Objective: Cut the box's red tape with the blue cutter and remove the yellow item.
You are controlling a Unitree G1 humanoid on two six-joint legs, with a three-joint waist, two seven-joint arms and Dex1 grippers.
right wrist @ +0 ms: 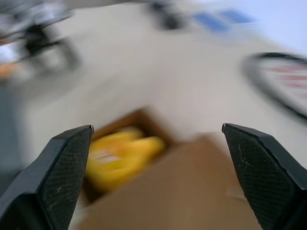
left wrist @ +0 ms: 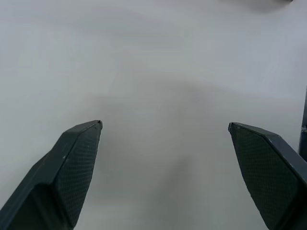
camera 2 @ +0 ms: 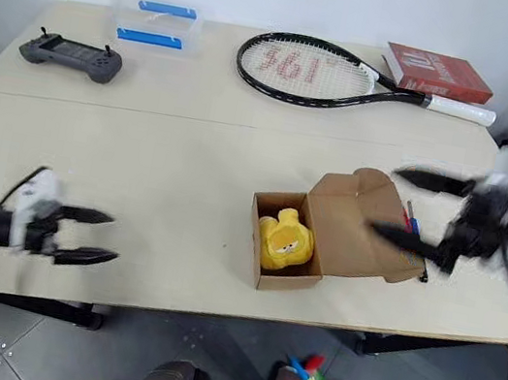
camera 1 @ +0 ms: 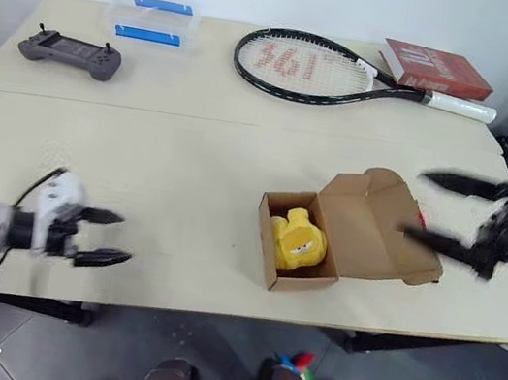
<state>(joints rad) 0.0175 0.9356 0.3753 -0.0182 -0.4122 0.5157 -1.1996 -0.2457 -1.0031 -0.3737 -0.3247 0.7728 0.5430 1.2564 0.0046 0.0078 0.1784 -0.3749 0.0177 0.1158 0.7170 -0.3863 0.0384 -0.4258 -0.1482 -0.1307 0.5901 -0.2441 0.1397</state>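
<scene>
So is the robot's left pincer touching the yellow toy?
Apart. In the left eye view the left pincer hangs open near the table's front edge, with bare tabletop between it and the yellow toy inside the box.

Table (camera 1: 190,159) with box (camera 1: 293,256), racket (camera 1: 305,65), book (camera 1: 437,70)

Red marking resembling "361" on the strings of the tennis racket (camera 1: 326,69), and pale lettering on the cover of the red book (camera 1: 437,70), too small for reading.

The yellow item (camera 2: 286,242) sits inside the open box (camera 2: 341,227).
</scene>
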